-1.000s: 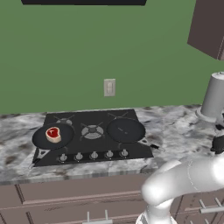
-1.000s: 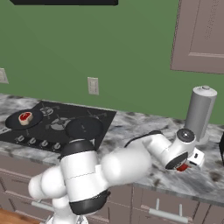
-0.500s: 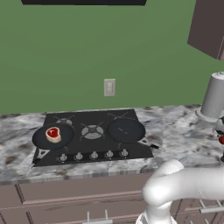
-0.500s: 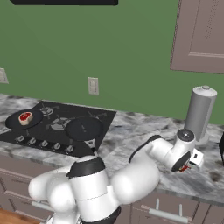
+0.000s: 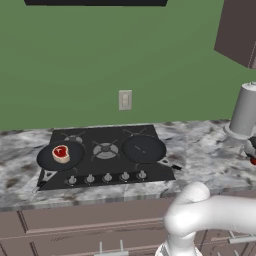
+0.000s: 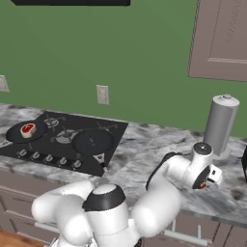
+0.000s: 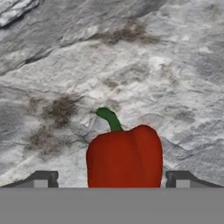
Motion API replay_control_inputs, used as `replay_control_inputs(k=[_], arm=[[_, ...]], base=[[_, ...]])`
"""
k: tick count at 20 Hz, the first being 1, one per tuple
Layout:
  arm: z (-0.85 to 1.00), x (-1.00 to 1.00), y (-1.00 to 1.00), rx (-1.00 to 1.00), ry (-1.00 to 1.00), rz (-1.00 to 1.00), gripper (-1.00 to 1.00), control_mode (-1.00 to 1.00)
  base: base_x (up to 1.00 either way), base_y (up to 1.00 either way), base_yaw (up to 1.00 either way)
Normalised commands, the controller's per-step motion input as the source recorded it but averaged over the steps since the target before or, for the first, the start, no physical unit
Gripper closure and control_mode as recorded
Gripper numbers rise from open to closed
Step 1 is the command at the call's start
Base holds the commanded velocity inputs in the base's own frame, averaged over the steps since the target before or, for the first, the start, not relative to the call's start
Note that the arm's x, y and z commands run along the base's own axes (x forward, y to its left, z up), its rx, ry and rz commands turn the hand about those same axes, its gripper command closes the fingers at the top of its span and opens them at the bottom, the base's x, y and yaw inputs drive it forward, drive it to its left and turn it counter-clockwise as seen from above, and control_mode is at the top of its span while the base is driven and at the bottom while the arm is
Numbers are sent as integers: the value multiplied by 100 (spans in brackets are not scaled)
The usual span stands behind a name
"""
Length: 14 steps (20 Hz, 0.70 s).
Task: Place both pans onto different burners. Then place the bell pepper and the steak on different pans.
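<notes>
My pincer point(image 7: 112, 179) is spread wide, nothing gripped, tips either side of red bell pepper point(image 7: 124, 157) on marble tabletop point(image 7: 175, 65), far right of cooktop point(image 6: 58, 140). Steak point(image 5: 61, 153) sits in left pan point(image 5: 60, 156); 2nd pan point(image 5: 143, 148) on right burner, w/ nothing in it.

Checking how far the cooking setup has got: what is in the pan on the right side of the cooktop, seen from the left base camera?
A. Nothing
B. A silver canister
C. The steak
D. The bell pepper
A: the right pan is bare, while the steak sits in the left pan and the bell pepper lies on the marble counter.
</notes>
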Motion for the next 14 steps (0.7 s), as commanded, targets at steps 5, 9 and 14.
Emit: replay_control_inputs(k=[5,9,14], arm=[[-18,2,-1,0,5,0,100,-100],[-7,0,-5,0,1,0,100,-100],[43,0,20,4,-3,0,100,-100]], base=[[0,0,0],[0,0,0],[0,0,0]])
